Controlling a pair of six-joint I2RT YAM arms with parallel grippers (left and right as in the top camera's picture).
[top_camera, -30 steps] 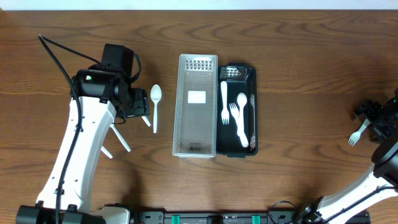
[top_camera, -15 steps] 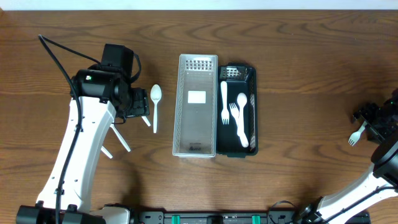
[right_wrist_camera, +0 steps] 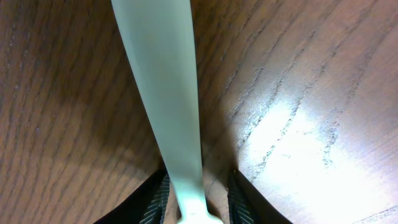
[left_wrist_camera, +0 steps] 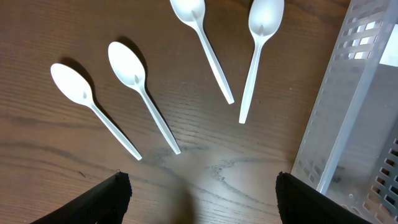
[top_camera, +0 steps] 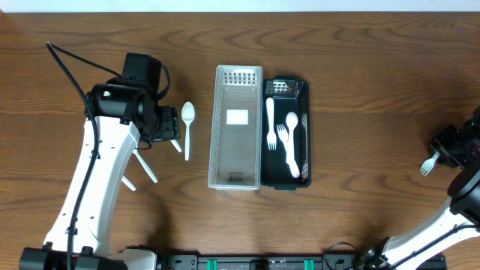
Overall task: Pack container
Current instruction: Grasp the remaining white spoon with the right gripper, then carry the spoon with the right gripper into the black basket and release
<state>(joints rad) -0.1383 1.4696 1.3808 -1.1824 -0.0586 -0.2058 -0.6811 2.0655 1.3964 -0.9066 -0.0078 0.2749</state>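
Observation:
A clear slotted container (top_camera: pixel 218 127) stands at mid-table, with a black tray (top_camera: pixel 306 94) against its right side holding white forks (top_camera: pixel 271 120). Far right, one white fork (top_camera: pixel 429 163) lies on the wood. My right gripper (top_camera: pixel 442 152) is down over its handle (right_wrist_camera: pixel 163 93). Its fingers (right_wrist_camera: pixel 154 200) have narrowed to either side of the handle, with a sliver of table still showing by the right one, so the right gripper (right_wrist_camera: pixel 198 196) is open. Several white spoons (left_wrist_camera: pixel 127 65) lie left of the container (left_wrist_camera: pixel 348 124). My left gripper (left_wrist_camera: pixel 202 186) hangs open above them, holding nothing.
One spoon (top_camera: pixel 187 120) lies in plain sight just left of the container; the others are partly hidden under my left arm (top_camera: pixel 112 150). Bare wood stretches between the black tray and the lone fork. The table's right edge is close to my right gripper.
My right gripper's jaws have closed in from wide apart to just beside the fork's handle, and it has shifted slightly. The fork, the left arm and the spoons have stayed put.

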